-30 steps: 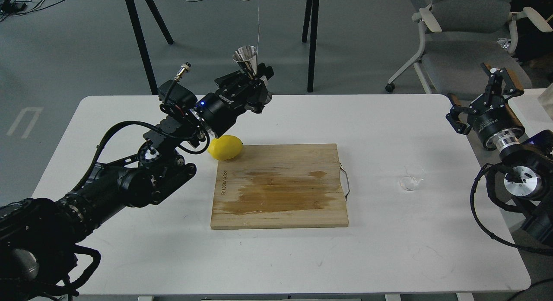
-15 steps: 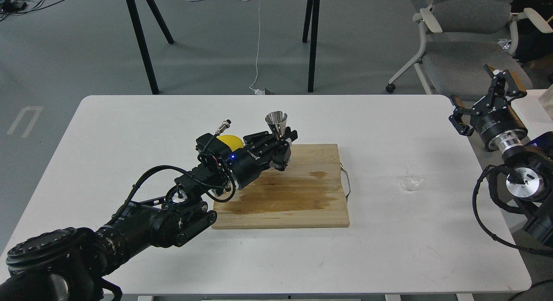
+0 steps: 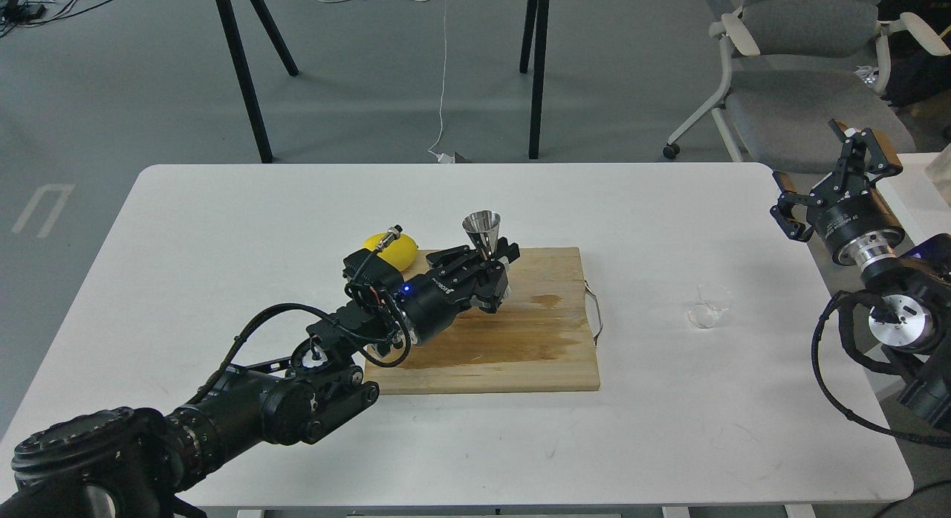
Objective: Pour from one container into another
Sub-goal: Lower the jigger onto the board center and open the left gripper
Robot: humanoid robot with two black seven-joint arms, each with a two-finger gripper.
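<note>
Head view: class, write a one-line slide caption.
Left gripper holds the steel jigger upright over the cutting board; glass cup waits.

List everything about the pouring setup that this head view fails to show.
- Jigger: its lower cone is hidden inside the left pincer, so whether it touches the cutting board cannot be told.
- Glass cup: too small and clear to show any contents.
- Lemon: its near side is covered by the left arm.
- Right pincer: open; its arm is cut off by the right edge.
</note>
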